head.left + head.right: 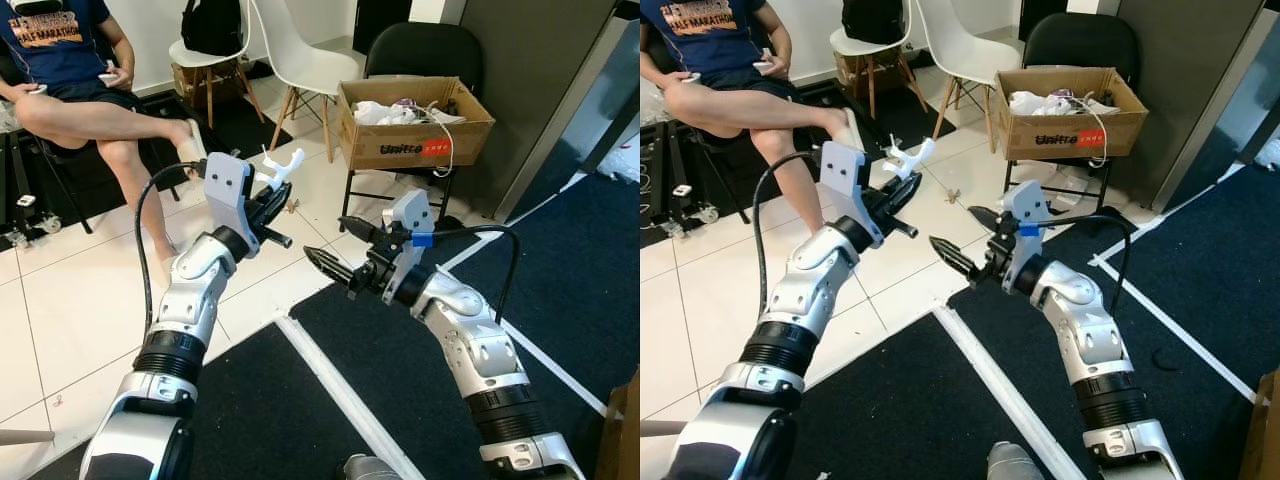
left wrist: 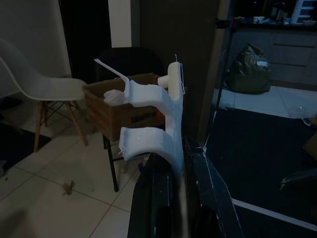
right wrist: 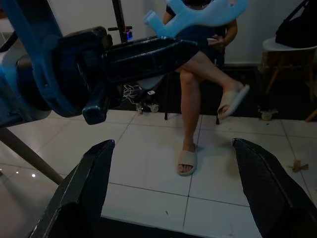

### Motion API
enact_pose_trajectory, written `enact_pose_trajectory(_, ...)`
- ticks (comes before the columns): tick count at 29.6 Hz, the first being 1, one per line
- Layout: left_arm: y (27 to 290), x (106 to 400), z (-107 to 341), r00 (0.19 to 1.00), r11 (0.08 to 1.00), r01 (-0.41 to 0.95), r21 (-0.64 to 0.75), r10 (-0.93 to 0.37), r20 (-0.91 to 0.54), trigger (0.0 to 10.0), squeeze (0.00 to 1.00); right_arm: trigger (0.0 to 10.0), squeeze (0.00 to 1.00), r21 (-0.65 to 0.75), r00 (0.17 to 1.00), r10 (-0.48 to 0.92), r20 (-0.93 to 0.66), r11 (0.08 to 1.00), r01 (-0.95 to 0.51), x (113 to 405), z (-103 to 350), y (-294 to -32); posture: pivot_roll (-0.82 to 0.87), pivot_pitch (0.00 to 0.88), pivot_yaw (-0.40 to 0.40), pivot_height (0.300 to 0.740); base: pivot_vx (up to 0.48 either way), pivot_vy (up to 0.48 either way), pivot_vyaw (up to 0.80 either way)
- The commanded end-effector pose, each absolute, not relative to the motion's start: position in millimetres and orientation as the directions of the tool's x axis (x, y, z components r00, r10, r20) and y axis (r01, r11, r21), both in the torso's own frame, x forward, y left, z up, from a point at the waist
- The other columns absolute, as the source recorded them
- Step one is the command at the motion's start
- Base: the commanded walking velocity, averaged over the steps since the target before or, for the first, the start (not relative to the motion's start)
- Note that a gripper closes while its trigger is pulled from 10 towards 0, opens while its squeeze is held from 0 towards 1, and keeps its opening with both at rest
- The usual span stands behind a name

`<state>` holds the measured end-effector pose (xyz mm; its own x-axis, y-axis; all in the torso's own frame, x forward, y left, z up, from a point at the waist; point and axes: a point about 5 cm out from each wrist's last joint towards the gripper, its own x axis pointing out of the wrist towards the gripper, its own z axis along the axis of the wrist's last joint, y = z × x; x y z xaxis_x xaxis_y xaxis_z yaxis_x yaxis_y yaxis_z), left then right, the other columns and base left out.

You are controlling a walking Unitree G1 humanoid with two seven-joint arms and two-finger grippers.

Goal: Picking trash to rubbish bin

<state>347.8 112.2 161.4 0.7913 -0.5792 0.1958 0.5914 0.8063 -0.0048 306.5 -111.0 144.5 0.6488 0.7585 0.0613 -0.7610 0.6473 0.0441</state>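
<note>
My left gripper (image 1: 278,192) is raised over the white tiles and shut on a white plastic bracket (image 1: 281,167), which sticks up out of its fingers (image 2: 168,198). The same bracket (image 2: 157,111) stands upright in the left wrist view. My right gripper (image 1: 338,248) hangs open just to the right of it, holding nothing, with its fingers (image 3: 81,193) wide apart and pointing toward the left gripper (image 3: 138,54). Beyond both, an open cardboard box (image 1: 415,125) with white scraps inside rests on a black chair.
A person (image 1: 70,70) sits at the far left with a crossed leg (image 3: 198,99) reaching toward the grippers. White chairs (image 1: 300,60) stand behind. A small brown scrap (image 2: 67,187) lies on the tiles. Black mats (image 1: 400,380) with white tape lines cover the near floor.
</note>
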Motion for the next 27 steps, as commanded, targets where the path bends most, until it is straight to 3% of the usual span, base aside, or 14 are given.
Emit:
enact_pose_trajectory(1,114.2,348.2,159.8,0.800,0.813,0.582,-0.015,-0.569,0.192,10.0,0.00,10.0,0.00,0.066,0.662,0.746,0.071,0.658,-0.750,310.0,146.0,-113.6,-0.06,0.000,0.018,0.740,0.000,0.000,0.00)
enact_pose_trajectory(17,118.1,350.8,167.5,0.790,0.788,0.599,-0.141,-0.553,0.267,10.0,0.00,10.0,0.00,0.063,0.616,0.783,0.083,0.613,-0.788,311.5,153.1,-108.8,-0.07,0.000,0.011,0.740,0.000,0.000,-0.79)
enact_pose_trajectory(27,119.0,346.7,165.9,0.778,0.778,0.614,-0.131,-0.569,0.265,10.0,0.00,10.0,0.00,0.006,0.605,0.792,0.086,0.606,-0.795,307.3,161.5,-106.5,-0.08,0.000,0.031,0.740,0.000,0.000,0.00)
